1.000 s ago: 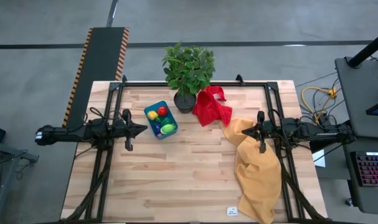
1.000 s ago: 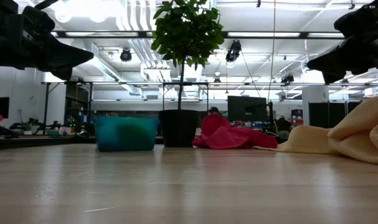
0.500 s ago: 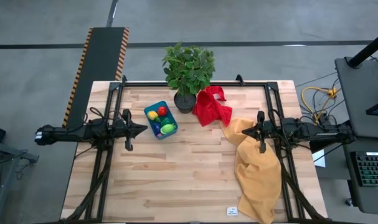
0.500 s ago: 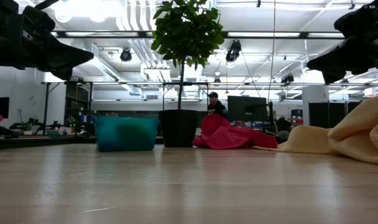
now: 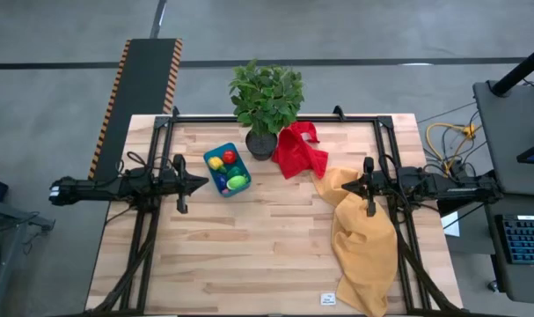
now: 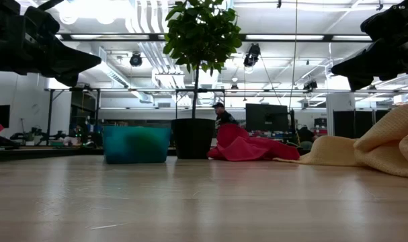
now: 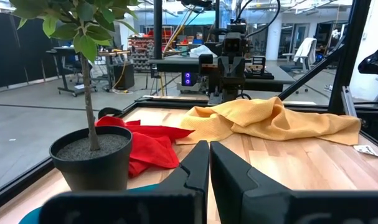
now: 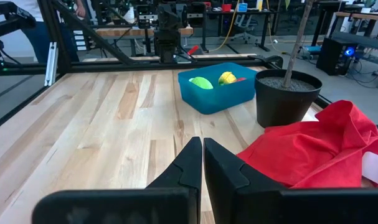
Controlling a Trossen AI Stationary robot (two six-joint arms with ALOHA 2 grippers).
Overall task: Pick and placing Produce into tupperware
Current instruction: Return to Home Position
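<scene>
The desk (image 5: 267,255) under both sets of matt black jaws is pale planked wood, smooth with a faint sheen, edged by a black metal frame (image 5: 275,117). Ahead of the left jaws, the tub (image 8: 213,101) is smooth, glossy blue plastic, and the pot (image 8: 287,102) beside it is matt black, holding gritty soil. Under the right jaws lies a soft, creased, matt yellow cloth (image 5: 363,242), with an equally matt, rumpled red cloth (image 8: 313,149) ahead of them.

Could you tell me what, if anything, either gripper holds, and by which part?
Nothing: the left gripper and right gripper are both shut and empty.
</scene>
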